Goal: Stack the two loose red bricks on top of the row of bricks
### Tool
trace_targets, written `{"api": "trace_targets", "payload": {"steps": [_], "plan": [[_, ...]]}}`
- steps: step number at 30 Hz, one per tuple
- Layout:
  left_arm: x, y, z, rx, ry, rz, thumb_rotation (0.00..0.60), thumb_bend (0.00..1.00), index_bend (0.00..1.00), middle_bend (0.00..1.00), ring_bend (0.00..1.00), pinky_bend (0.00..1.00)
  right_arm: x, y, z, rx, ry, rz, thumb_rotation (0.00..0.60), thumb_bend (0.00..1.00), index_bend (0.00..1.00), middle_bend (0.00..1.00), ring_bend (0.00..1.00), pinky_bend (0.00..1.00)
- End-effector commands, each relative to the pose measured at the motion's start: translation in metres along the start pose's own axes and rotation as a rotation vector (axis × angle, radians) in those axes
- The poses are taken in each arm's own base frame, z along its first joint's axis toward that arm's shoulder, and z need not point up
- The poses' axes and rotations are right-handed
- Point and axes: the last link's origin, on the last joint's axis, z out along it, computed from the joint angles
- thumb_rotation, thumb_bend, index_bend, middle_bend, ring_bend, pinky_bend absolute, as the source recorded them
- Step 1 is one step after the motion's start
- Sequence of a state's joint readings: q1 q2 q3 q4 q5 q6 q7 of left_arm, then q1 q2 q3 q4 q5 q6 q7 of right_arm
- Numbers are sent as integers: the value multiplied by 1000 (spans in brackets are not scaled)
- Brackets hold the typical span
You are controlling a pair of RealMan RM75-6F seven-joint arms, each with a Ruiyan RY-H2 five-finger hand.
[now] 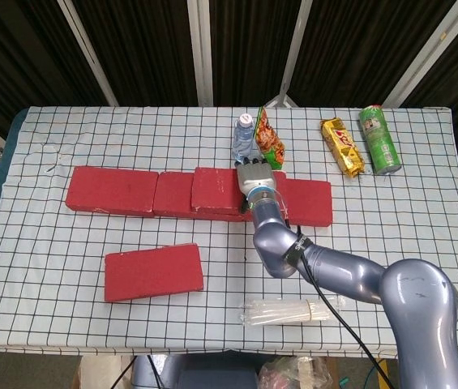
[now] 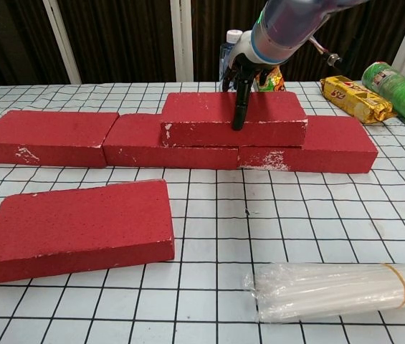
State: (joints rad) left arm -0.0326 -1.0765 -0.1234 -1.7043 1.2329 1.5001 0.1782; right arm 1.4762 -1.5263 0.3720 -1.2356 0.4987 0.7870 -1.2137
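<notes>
A row of red bricks (image 1: pixel 111 190) (image 2: pixel 44 136) lies across the middle of the checked table. One red brick (image 1: pixel 216 188) (image 2: pixel 209 118) sits on top of the row, over the seam between the middle and right bricks. My right hand (image 1: pixel 253 180) (image 2: pixel 244 75) opens around this upper brick from above, with one finger (image 2: pixel 239 107) down its front face and the others behind it. The second loose red brick (image 1: pixel 153 271) (image 2: pixel 77 229) lies flat on the table in front of the row, to the left. My left hand shows in neither view.
Behind the row stand a water bottle (image 1: pixel 244 136) and a snack bag (image 1: pixel 268 139). A yellow packet (image 1: pixel 342 147) and a green can (image 1: pixel 380 139) lie at the back right. A clear plastic bundle (image 1: pixel 287 311) (image 2: pixel 338 290) lies near the front edge.
</notes>
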Motion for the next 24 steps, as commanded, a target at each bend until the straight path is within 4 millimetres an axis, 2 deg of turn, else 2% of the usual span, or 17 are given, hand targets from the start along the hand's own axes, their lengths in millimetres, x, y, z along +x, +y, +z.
{"api": "trace_targets", "payload": {"steps": [1, 9, 13, 16, 19, 21, 24], "plan": [[0, 0, 0, 2, -1, 1, 600, 0, 76, 21, 0, 0, 0, 0, 0, 0, 3, -1, 600, 133, 74, 0, 0, 0], [0, -1, 0, 2, 0, -2, 600, 0, 76, 21, 0, 0, 4, 0, -3, 8, 12, 23, 600, 133, 37, 0, 0, 0], [0, 0, 0, -2, -2, -4, 600, 0, 76, 21, 0, 0, 16, 0, -13, 44, 33, 69, 600, 133, 26, 0, 0, 0], [1, 0, -1, -7, -3, -8, 600, 0, 76, 21, 0, 0, 31, 6, -27, 79, 62, 100, 600, 132, 26, 0, 0, 0], [1, -1, -1, -16, -5, -14, 600, 0, 76, 21, 0, 0, 43, 21, -45, 96, 112, 98, 600, 133, 26, 0, 0, 0], [2, -1, -2, -21, -7, -16, 600, 0, 76, 21, 0, 0, 45, 36, -56, 94, 145, 66, 600, 133, 26, 0, 0, 0], [1, 0, -2, -30, -15, -20, 600, 0, 76, 21, 0, 0, 39, 70, -75, 93, 185, 44, 600, 133, 26, 0, 0, 0]]}}
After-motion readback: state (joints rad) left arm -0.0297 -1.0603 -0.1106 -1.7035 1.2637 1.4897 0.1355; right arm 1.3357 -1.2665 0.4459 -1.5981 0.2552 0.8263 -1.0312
